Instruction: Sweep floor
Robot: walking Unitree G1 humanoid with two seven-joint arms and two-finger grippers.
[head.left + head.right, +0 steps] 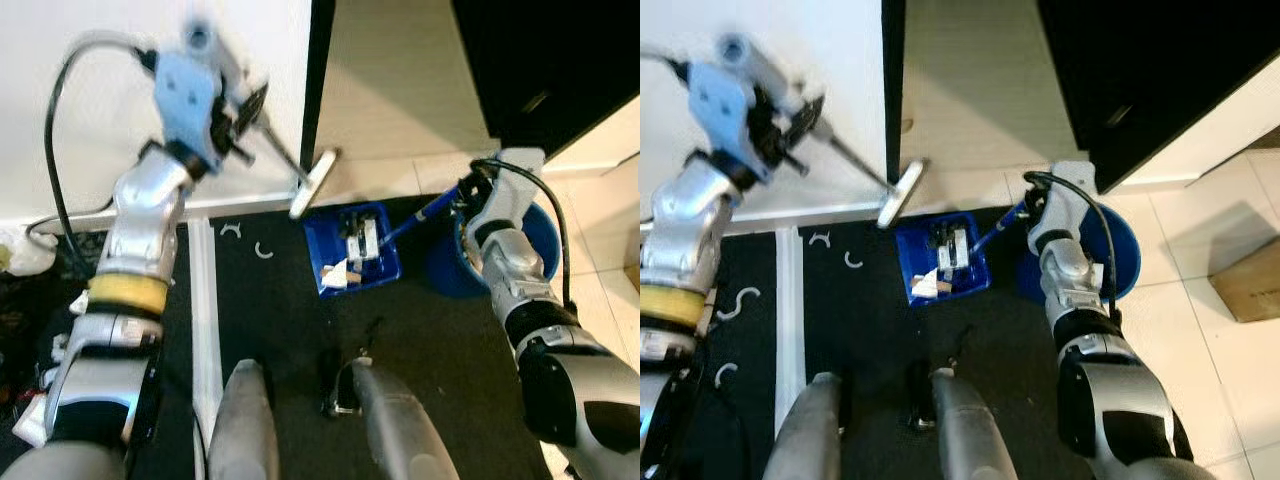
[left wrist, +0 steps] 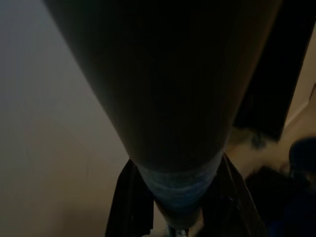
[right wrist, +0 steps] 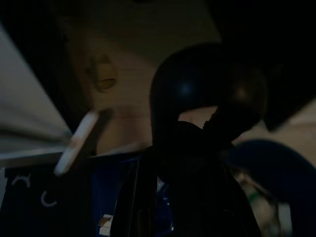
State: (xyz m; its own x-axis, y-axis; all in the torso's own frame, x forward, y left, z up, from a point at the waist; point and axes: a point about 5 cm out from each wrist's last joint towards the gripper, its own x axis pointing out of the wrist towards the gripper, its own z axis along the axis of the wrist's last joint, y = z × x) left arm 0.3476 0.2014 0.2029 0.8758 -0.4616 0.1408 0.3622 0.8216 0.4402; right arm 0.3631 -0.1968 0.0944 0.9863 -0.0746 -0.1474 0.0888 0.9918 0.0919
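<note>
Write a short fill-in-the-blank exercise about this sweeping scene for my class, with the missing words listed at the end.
1. The dustpan lying on the dark mat is ____ in colour.
2. The broom is held by the robot's ____ gripper.
3. The right gripper holds the dustpan's long ____.
4. Bits of ____ lie inside the dustpan.

Missing words: blue; left; handle; litter

Black mat (image 1: 430, 340) with white curl marks beside a white strip (image 1: 204, 310); blue bucket (image 1: 1125, 250), cardboard box (image 1: 1245, 280) on pale tiles (image 1: 1200, 350); dark cabinet (image 1: 1140, 70).
</note>
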